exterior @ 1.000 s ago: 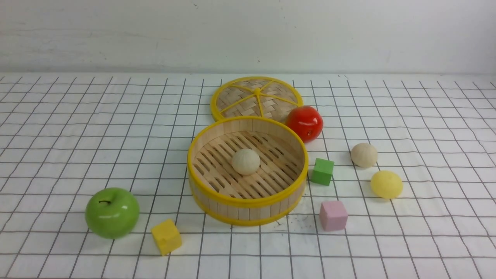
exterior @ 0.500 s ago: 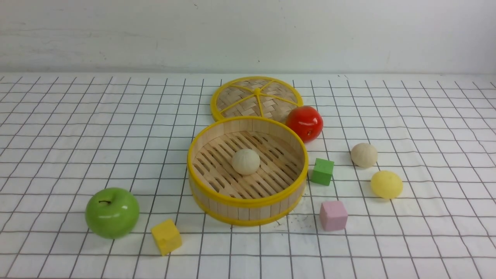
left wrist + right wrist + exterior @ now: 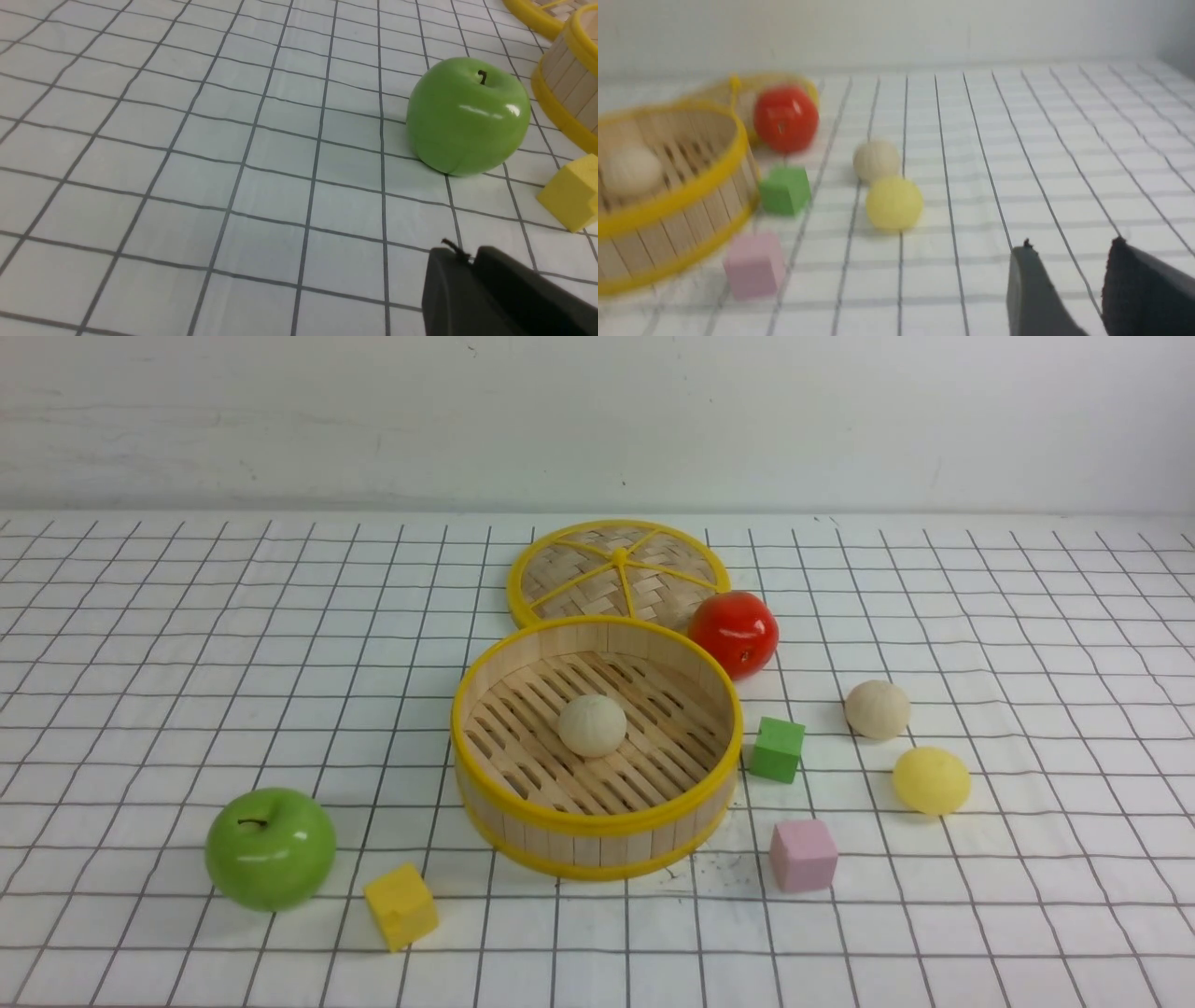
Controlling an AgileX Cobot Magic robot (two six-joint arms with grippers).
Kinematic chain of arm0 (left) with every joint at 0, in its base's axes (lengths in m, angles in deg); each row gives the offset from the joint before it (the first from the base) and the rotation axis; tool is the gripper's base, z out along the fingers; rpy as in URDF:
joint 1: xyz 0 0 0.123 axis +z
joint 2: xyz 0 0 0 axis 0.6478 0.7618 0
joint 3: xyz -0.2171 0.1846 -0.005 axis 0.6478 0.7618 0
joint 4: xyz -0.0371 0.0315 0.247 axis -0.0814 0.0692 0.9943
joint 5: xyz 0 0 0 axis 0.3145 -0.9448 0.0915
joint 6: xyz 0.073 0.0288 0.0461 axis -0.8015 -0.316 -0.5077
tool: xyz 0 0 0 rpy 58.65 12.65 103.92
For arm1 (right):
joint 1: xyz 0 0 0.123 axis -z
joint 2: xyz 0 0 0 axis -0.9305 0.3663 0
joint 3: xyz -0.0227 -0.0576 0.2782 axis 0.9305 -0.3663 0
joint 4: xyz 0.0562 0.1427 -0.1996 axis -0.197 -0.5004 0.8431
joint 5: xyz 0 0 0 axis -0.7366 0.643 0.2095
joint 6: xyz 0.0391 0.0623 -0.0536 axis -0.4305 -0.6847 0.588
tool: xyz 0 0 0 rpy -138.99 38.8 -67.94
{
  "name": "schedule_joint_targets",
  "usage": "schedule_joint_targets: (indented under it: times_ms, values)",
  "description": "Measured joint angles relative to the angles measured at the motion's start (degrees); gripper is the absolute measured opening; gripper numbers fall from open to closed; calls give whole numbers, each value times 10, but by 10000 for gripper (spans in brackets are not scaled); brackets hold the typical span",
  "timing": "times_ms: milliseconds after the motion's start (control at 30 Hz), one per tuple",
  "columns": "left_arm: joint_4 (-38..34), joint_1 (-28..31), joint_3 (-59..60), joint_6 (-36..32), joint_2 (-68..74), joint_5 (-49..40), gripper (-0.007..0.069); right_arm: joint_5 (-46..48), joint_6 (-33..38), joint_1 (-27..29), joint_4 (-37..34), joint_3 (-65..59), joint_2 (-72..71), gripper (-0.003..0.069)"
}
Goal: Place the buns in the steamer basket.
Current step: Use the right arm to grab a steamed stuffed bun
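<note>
Steamer basket (image 3: 579, 847) stands on the counter (image 3: 187, 663) with one beige bun (image 3: 592, 725) on its slatted floor. A second beige bun (image 3: 877, 709) and the pale yellow bun (image 3: 931, 780) lie on the counter to its right, near each other but apart. The left end effector (image 3: 469, 255), fingers pressed together, is near the green apple (image 3: 468, 114). The right end effector (image 3: 1071, 245) shows a gap between its fingers, gripping nothing.

One beige bun (image 3: 592, 725) lies on the slatted floor of the steamer basket (image 3: 597, 835). On the table (image 3: 187, 663), a second beige bun (image 3: 877, 709) and the pale yellow bun (image 3: 931, 780) sit near each other, with the green cube (image 3: 777, 749) between them and the basket.
</note>
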Motion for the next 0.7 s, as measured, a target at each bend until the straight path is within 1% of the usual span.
schedule_joint_targets:
  times_ms: [100, 133, 167, 200, 233, 400, 467, 500, 567, 700]
  values:
    - [0, 0, 0, 0, 0, 0, 66, -65, -43, 0, 0, 0, 0, 241]
    - [0, 0, 0, 0, 0, 0, 68, -74, -48, 0, 1, 0, 0, 241]
    - [0, 0, 0, 0, 0, 0, 71, -108, -56, 0, 6, 0, 0, 241]
    - [0, 0, 0, 0, 0, 0, 71, -115, -57, 0, 8, 0, 0, 241]
    - [0, 0, 0, 0, 0, 0, 73, -142, -57, 0, 21, 0, 0, 241]
    - [0, 0, 0, 0, 0, 0, 76, -166, -68, 0, 26, 2, 0, 241]
    - [0, 0, 0, 0, 0, 0, 78, -151, -85, 0, 14, 17, 0, 241]
    - [0, 0, 0, 0, 0, 0, 82, -119, -98, 0, -4, 42, 1, 241]
    - [0, 0, 0, 0, 0, 0, 83, -84, -103, 0, -18, 71, 12, 241]
    - [0, 0, 0, 0, 0, 0, 89, 1, -109, 0, -26, 143, 68, 241]
